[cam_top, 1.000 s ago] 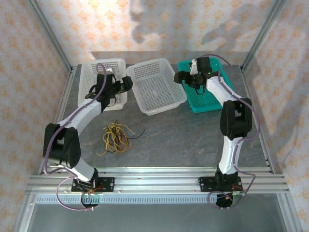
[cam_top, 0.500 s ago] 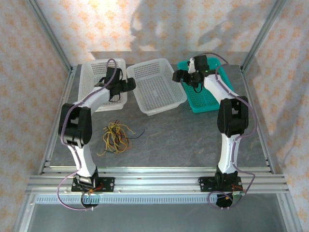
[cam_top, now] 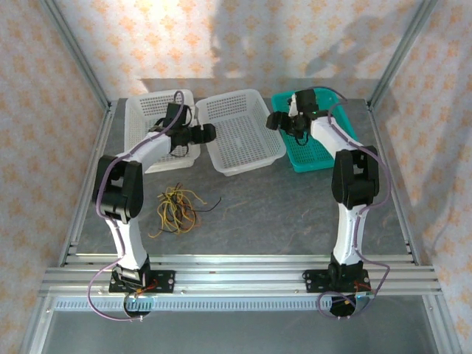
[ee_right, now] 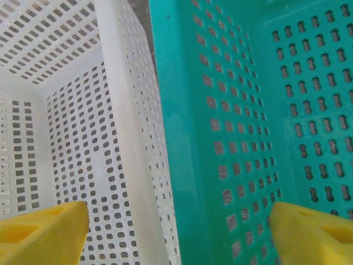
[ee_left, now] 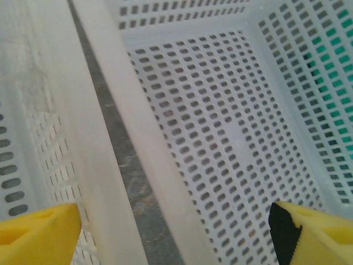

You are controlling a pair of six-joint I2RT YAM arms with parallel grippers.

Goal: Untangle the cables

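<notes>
Top external view shows, going left to right, a white basket at 10 o'clock on the table, and the cables at about 8 o'clock, a loose heap of yellow, black and reddish strands lying flat on the bare surface, well apart from both arms' tips. We judge the task as not yet begun: the strands are knotted together and no basket holds any cable.

From the left wrist camera our left fingers stand wide apart with nothing between them, over the strip of table between the left basket's rim and the middle white basket at 12 o'clock. Our right fingers are likewise spread and empty, straddling the wall where the middle basket meets the green basket at 2 o'clock.

For room, we see open table all around the heap and toward 5 o'clock. The basket rims crowd the far side, and the frame rail runs along the near edge.
</notes>
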